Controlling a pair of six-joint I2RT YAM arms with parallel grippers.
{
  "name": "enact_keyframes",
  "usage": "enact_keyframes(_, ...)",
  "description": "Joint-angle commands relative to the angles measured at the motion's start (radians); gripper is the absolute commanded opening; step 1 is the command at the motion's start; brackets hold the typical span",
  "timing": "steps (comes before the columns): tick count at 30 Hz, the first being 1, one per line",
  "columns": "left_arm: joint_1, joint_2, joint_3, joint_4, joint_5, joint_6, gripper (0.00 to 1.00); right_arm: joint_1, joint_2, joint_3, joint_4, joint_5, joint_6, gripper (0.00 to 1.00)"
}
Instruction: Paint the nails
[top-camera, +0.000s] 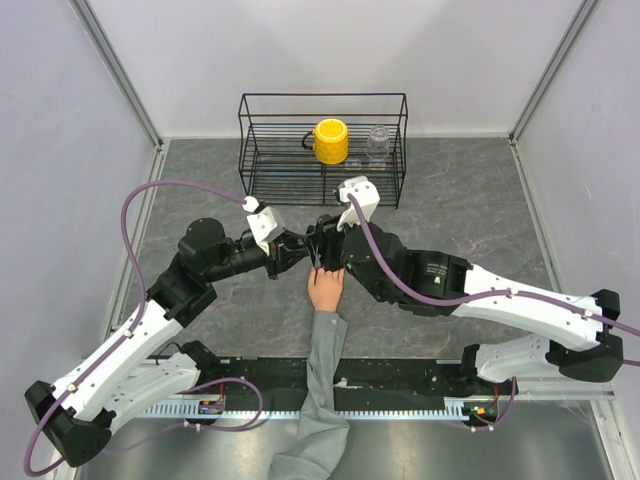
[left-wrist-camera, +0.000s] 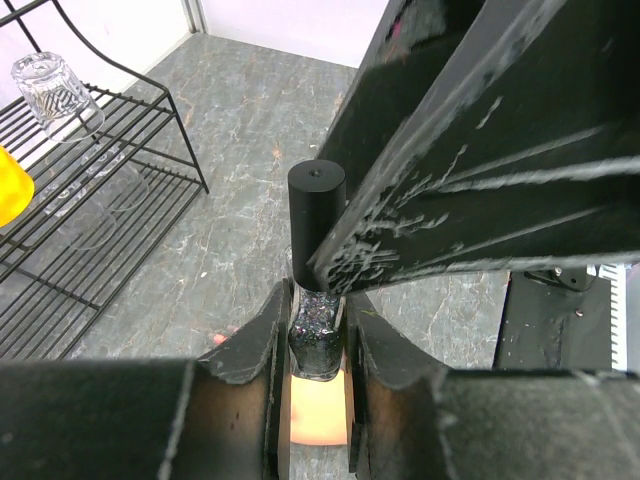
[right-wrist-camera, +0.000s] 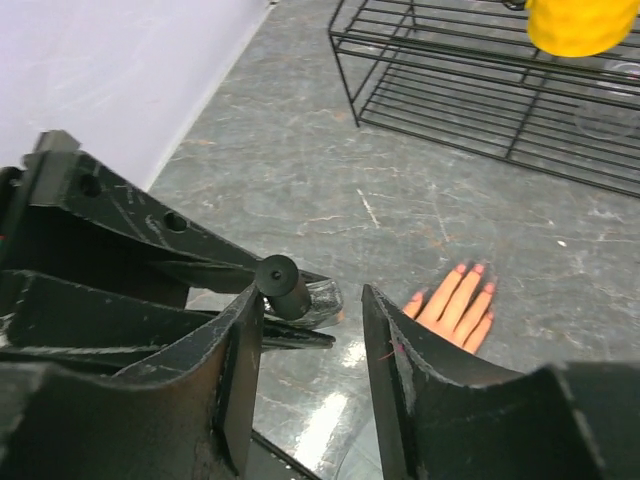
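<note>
1. The left gripper (left-wrist-camera: 315, 345) is clamped on the glass body of a dark, glittery nail polish bottle (left-wrist-camera: 316, 335). The bottle's black cap (left-wrist-camera: 317, 200) sticks out past the fingertips.
2. The right gripper (right-wrist-camera: 313, 300) has its jaws apart. One finger lies against the cap, though the wrist views don't clearly show any real grip on it.
3. The mannequin hand (top-camera: 325, 290) lies flat on the grey tabletop (top-camera: 480, 200), directly beneath the two grippers. Peach skin shows just under the held bottle in the left wrist view.
4. The nails (right-wrist-camera: 463, 268) that show are pink-red. In the right wrist view they sit off to the side of the open jaws, apart from the cap.
5. The hand's long axis runs from near edge to far. The grey sleeve (top-camera: 322, 400) trails toward the arm bases, and the fingertips point toward the wire rack (top-camera: 322, 185).
</note>
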Motion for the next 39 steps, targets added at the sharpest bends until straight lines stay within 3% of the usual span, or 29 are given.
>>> enact_keyframes(1,-0.001,-0.003,0.043,0.019,-0.007,0.026,0.02,0.015,0.019,0.055,-0.006,0.099,0.005,0.50)
enact_keyframes(5,0.001,0.002,0.043,0.025,0.031,0.016,0.02,0.015,0.045,0.060,0.004,0.082,-0.020,0.48)
enact_keyframes(8,-0.001,-0.001,0.039,0.040,0.083,0.015,0.02,0.015,0.037,0.040,0.023,0.068,-0.044,0.37)
enact_keyframes(11,-0.001,-0.006,0.033,0.065,0.164,0.006,0.02,0.013,0.004,0.000,0.067,0.033,-0.095,0.22)
enact_keyframes(12,0.001,-0.006,0.031,0.078,0.192,0.003,0.02,0.012,-0.009,-0.011,0.080,0.018,-0.116,0.06)
enact_keyframes(14,0.001,-0.014,0.025,0.109,0.286,-0.005,0.02,0.001,-0.050,-0.055,0.124,-0.062,-0.190,0.00)
enact_keyframes(15,0.001,-0.017,0.022,0.121,0.321,-0.008,0.02,-0.008,-0.065,-0.090,0.139,-0.111,-0.221,0.00)
enact_keyframes(18,0.001,-0.018,0.011,0.178,0.517,-0.037,0.02,-0.079,-0.159,-0.220,0.287,-0.466,-0.356,0.00)
enact_keyframes(19,0.001,-0.011,0.006,0.236,0.642,-0.053,0.02,-0.123,-0.217,-0.265,0.334,-0.721,-0.409,0.00)
enact_keyframes(23,0.001,0.029,-0.023,0.471,0.899,-0.272,0.02,-0.278,-0.254,-0.356,0.419,-1.220,-0.439,0.00)
enact_keyframes(26,0.001,0.051,-0.024,0.493,0.950,-0.304,0.02,-0.346,-0.210,-0.328,0.409,-1.410,-0.428,0.00)
enact_keyframes(31,0.005,0.046,0.005,0.327,0.883,-0.174,0.02,-0.383,-0.207,-0.333,0.380,-1.342,-0.428,0.00)
enact_keyframes(32,0.007,0.042,0.014,0.293,0.857,-0.151,0.02,-0.384,-0.210,-0.327,0.367,-1.295,-0.419,0.05)
enact_keyframes(34,0.012,0.040,0.025,0.231,0.750,-0.081,0.02,-0.384,-0.222,-0.312,0.330,-1.201,-0.402,0.31)
enact_keyframes(36,0.016,0.039,0.039,0.158,0.624,-0.026,0.02,-0.383,-0.234,-0.279,0.275,-1.022,-0.338,0.51)
enact_keyframes(39,0.022,0.029,0.039,0.112,0.434,0.005,0.02,-0.381,-0.251,-0.238,0.222,-0.803,-0.197,0.71)
